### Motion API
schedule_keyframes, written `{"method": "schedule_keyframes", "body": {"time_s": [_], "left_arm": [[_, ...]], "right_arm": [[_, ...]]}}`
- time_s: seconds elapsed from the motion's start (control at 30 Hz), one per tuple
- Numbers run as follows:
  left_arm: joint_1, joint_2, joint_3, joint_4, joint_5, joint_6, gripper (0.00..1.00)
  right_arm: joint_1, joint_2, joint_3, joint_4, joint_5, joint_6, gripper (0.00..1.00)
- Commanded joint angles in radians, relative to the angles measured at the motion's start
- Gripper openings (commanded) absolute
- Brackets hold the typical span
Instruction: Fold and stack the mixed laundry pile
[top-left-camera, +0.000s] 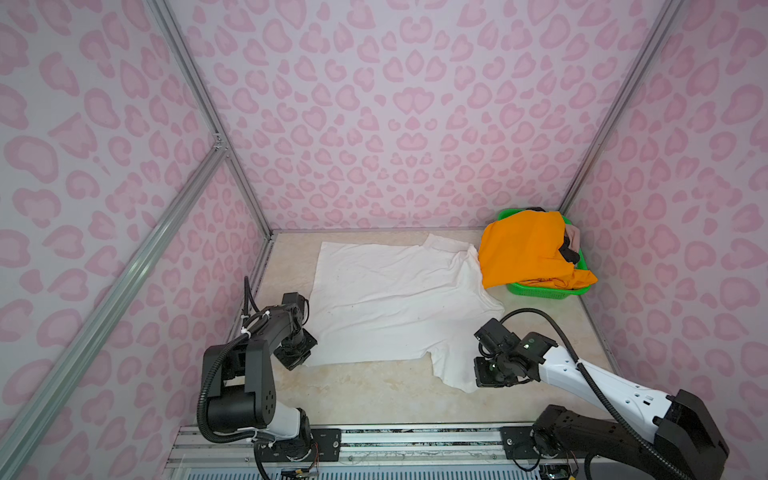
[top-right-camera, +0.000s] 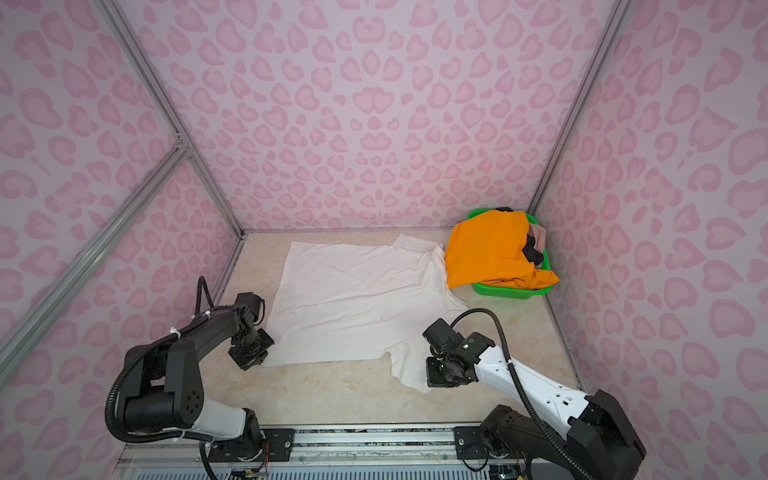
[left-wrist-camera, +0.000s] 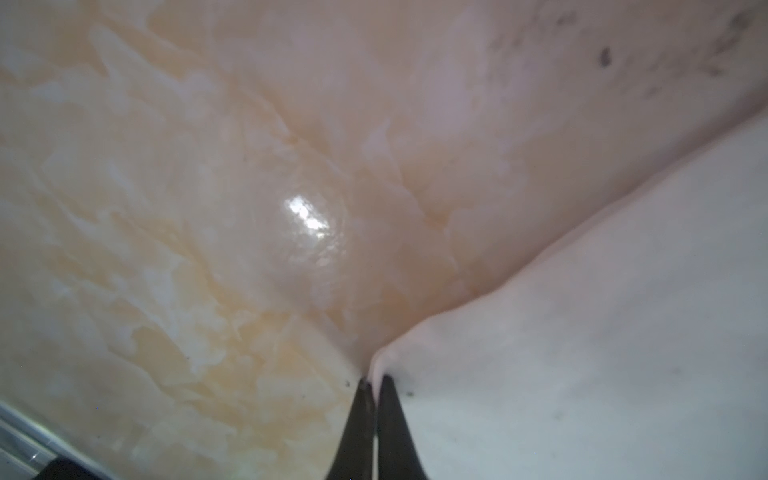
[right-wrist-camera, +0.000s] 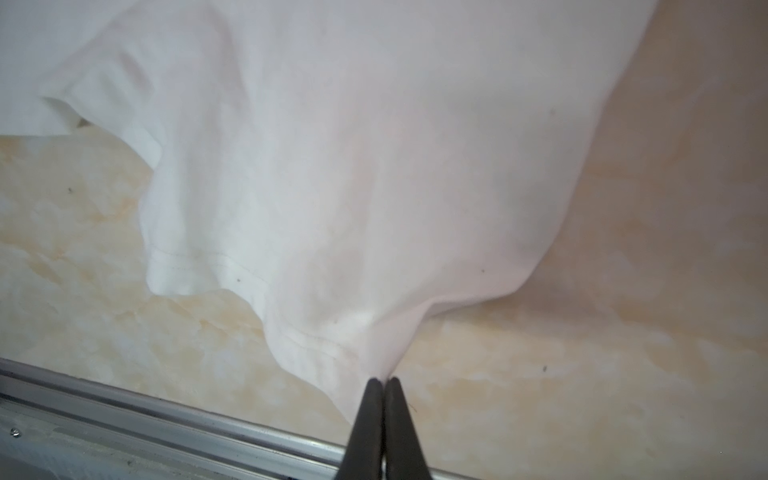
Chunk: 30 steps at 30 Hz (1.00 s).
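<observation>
— Where is the white T-shirt (top-left-camera: 395, 299)?
— Spread on the counter (top-left-camera: 374, 399). My left claw (left-wrist-camera: 374, 380) pinches its near corner, and my right claw (right-wrist-camera: 384, 380) pinches the near sleeve's hem.
— The rest?
— The orange shorts (top-left-camera: 523, 249) drape over the green basket (top-left-camera: 540, 293) far right, with a black piece (top-left-camera: 569, 254) and a beige-pink piece (top-left-camera: 575, 235) peeking out beside them.
</observation>
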Motion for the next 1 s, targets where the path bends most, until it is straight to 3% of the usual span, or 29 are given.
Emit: {"method": "schedule_keyframes", "body": {"time_s": [0.0,0.7,0.87,0.97], "left_arm": [[0.0,-0.025,0.034,-0.049,-0.036,0.016,0.03],[-0.02,-0.322,0.153,-0.447,-0.06,-0.001,0.02],[-0.025,-0.371,0.153,-0.502,-0.063,0.001,0.02],[-0.025,-0.357,0.168,-0.464,-0.07,-0.004,0.02]], "right_arm": [[-0.002,-0.013,0.041,-0.09,0.072,-0.065,0.0],[0.003,-0.194,0.353,-0.368,0.25,-0.236,0.0],[0.001,-0.18,0.471,-0.375,0.298,-0.28,0.0],[-0.024,-0.094,0.538,-0.344,0.3,-0.337,0.0]]}}
